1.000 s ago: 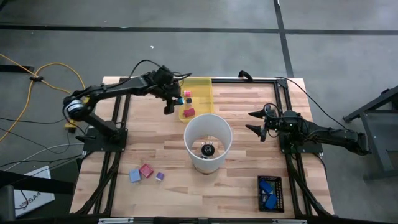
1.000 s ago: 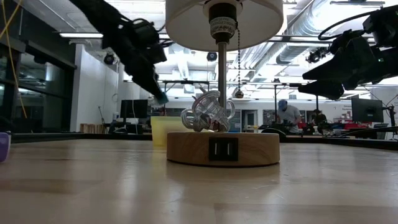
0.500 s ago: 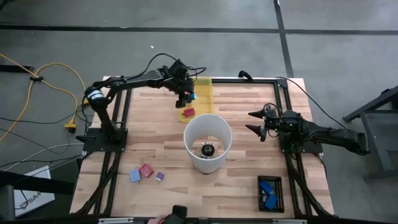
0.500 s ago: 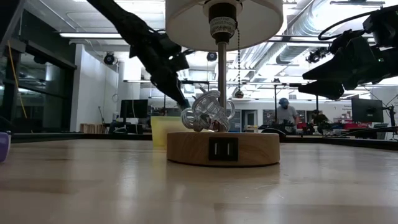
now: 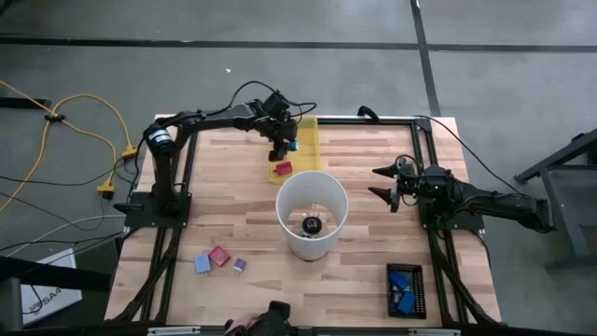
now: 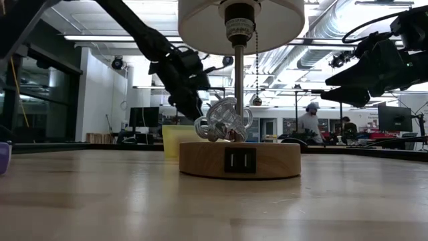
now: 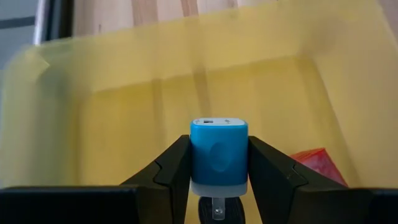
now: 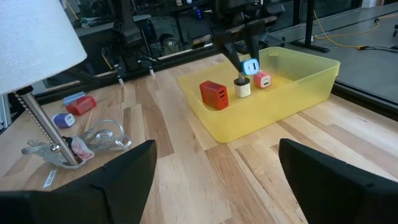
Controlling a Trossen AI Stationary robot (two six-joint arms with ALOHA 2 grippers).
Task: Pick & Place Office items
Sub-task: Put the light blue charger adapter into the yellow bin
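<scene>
1. A small cyan block with rounded corners, apparently a plug-in charger, is held in the left pincer, whose two dark fingers are closed against its two sides. It is carried above the inside of the yellow translucent rectangular tray at the far edge of the wooden desk and is not yet set down.

2. Three pieces are already counted in the tray in the right wrist view: a red boxy block, a small cream piece and a small pink block.

3. Three pieces are left on the desk near its front left corner: a light blue block, a pink-red block and a small purple block.

4. Bright-blue items are seen in a dark holder near the front right corner; whether they are meant to be moved cannot be settled from so small a patch.

5. The right pincer is held idle with its fingers spread wide and nothing between them, over the right side of the desk, beside the tall white round lamp shade.

6. The task is judged roughly half done.
</scene>
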